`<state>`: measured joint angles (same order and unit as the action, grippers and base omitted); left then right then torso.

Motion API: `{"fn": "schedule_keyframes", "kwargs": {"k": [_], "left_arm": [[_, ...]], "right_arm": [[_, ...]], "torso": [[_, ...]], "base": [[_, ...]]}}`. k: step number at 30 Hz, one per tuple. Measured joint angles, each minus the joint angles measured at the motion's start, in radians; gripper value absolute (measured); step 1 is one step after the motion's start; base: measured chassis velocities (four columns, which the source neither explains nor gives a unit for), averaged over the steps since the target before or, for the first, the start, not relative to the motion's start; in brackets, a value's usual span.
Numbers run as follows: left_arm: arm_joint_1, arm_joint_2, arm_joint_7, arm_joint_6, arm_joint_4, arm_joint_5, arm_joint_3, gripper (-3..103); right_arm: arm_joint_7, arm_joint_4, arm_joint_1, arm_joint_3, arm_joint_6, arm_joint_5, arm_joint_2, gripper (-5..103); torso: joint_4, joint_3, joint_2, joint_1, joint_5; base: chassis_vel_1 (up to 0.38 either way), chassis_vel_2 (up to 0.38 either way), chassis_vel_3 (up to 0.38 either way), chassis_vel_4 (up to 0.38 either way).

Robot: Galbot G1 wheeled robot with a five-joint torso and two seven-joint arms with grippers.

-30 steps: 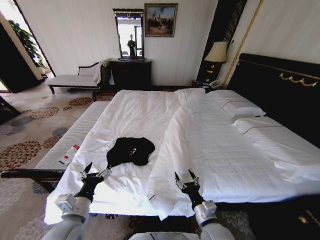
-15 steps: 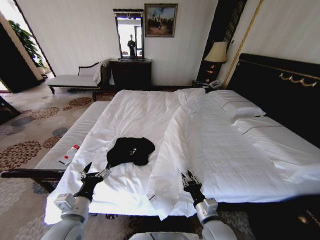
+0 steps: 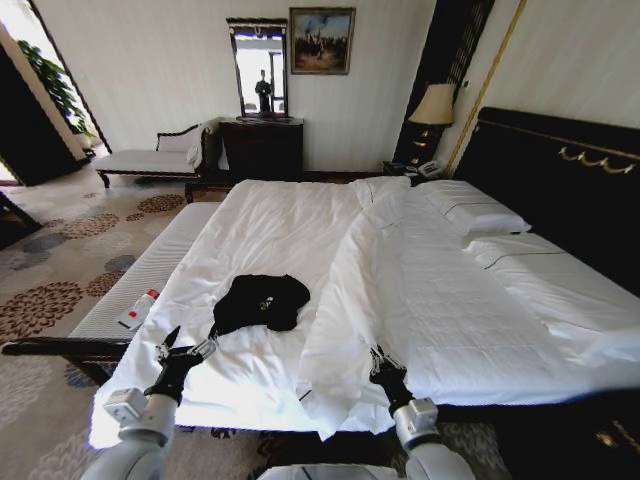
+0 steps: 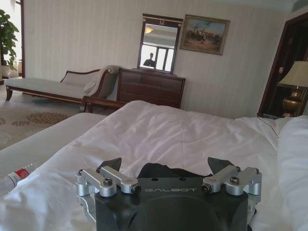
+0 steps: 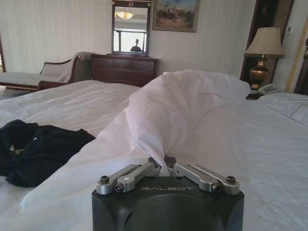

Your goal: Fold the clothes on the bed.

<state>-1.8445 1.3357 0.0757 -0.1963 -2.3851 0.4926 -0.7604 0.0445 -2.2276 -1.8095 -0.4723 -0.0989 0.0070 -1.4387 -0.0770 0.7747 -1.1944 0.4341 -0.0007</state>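
The clothes, a black T-shirt (image 3: 262, 302), lie crumpled on the white sheet of the bed (image 3: 270, 215), near its foot end. My left gripper (image 3: 186, 346) hovers open just short of the shirt. In the left wrist view its fingers (image 4: 113, 165) are spread, with the shirt (image 4: 161, 170) beyond them. My right gripper (image 3: 385, 364) is at the folded-back edge of the white duvet (image 3: 440, 290). In the right wrist view the right gripper (image 5: 163, 162) has its fingers pinched together on the duvet fold (image 5: 183, 110), and the shirt (image 5: 41, 147) lies off to one side.
A pale bench (image 3: 150, 265) runs along the bed's foot with a bottle (image 3: 138, 308) on it. Pillows (image 3: 480, 215) and a dark headboard (image 3: 560, 190) are on the right. A dresser (image 3: 262, 148) and chaise (image 3: 150, 158) stand by the far wall.
The right gripper has gone from open to shut, closing on the duvet's edge and shifting slightly right. The left gripper has barely moved.
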Motion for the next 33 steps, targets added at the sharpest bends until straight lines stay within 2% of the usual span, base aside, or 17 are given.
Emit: {"fn": "schedule_keyframes", "kwargs": {"k": [5, 7, 12, 15, 19, 21, 24, 27, 28, 30, 31, 33], "left_arm": [[0.006, 0.0, -0.002, 0.001, 0.003, -0.001, 0.008, 100], [0.011, 0.0, -0.001, 0.001, 0.004, 0.0, 0.012, 100], [0.015, 0.001, 0.001, 0.001, 0.008, 0.01, 0.009, 100], [0.015, 0.001, 0.002, 0.0, 0.009, 0.011, 0.009, 100], [0.017, 0.001, 0.003, -0.001, 0.012, 0.01, 0.011, 100], [0.017, 0.001, 0.003, -0.001, 0.012, 0.01, 0.012, 100], [0.019, -0.003, 0.004, -0.001, 0.016, 0.007, 0.014, 100], [0.021, -0.004, 0.005, -0.002, 0.017, 0.006, 0.017, 100], [0.024, -0.005, 0.007, -0.002, 0.017, 0.004, 0.021, 100], [0.027, -0.006, 0.011, -0.004, 0.018, 0.001, 0.028, 100], [0.027, -0.006, 0.011, -0.004, 0.018, 0.001, 0.028, 100], [0.031, -0.009, 0.013, -0.006, 0.019, -0.004, 0.038, 100]], "right_arm": [[0.035, -0.008, 0.005, -0.087, -0.007, 0.057, -0.005, 0], [0.05, -0.018, 0.009, -0.166, -0.012, 0.111, 0.001, 0], [0.072, -0.027, 0.041, -0.281, -0.027, 0.207, 0.001, 0], [0.078, -0.017, 0.057, -0.334, -0.027, 0.222, -0.002, 0], [0.089, 0.019, 0.082, -0.455, -0.028, 0.294, -0.004, 0], [0.089, 0.027, 0.084, -0.474, -0.028, 0.305, -0.003, 0], [0.091, 0.084, 0.1, -0.595, -0.028, 0.39, 0.01, 0], [0.092, 0.109, 0.106, -0.639, -0.027, 0.411, 0.017, 0], [0.095, 0.146, 0.113, -0.703, -0.023, 0.439, 0.027, 0], [0.096, 0.2, 0.122, -0.776, -0.02, 0.475, 0.041, 0], [0.096, 0.2, 0.122, -0.776, -0.02, 0.475, 0.041, 0], [0.096, 0.286, 0.149, -0.864, -0.014, 0.497, 0.062, 0]], "torso": [[0.0, 0.0, 0.0, 0.0, 0.0001], [0.0, 0.0, 0.0, 0.0, 0.0], [0.0001, 0.0, 0.0, 0.0, 0.0002], [0.0, 0.0, 0.0, 0.0, -0.0001], [0.0, 0.0, 0.0, 0.0, 0.0002], [0.0, 0.0, 0.0, 0.0, 0.0003], [0.0, 0.0, 0.0, 0.0, 0.0002], [0.0001, 0.0, 0.0, 0.0, 0.0002], [-0.0002, 0.0, 0.0, 0.0, -0.0001], [-0.0001, 0.0, 0.0, 0.0, 0.0004], [-0.0001, 0.0, 0.0, 0.0, 0.0004], [-0.0003, 0.0, 0.0, 0.0, 0.0003]], "base": [[0.0, 0.0, 0.0, 0.0], [0.0, 0.0, 0.0, 0.0], [0.0, 0.0, 0.0, 0.0], [0.0, 0.0, 0.0, 0.0], [0.0, 0.0, 0.0, 0.0], [0.0, 0.0, 0.0, 0.0], [0.0, 0.0, 0.0, 0.0], [0.0, 0.0, 0.0, 0.0], [0.0, 0.0, 0.0, 0.0], [0.0, 0.0, 0.0, 0.0], [0.0, 0.0, 0.0, 0.0], [0.0, 0.0, 0.0, 0.0]]}}
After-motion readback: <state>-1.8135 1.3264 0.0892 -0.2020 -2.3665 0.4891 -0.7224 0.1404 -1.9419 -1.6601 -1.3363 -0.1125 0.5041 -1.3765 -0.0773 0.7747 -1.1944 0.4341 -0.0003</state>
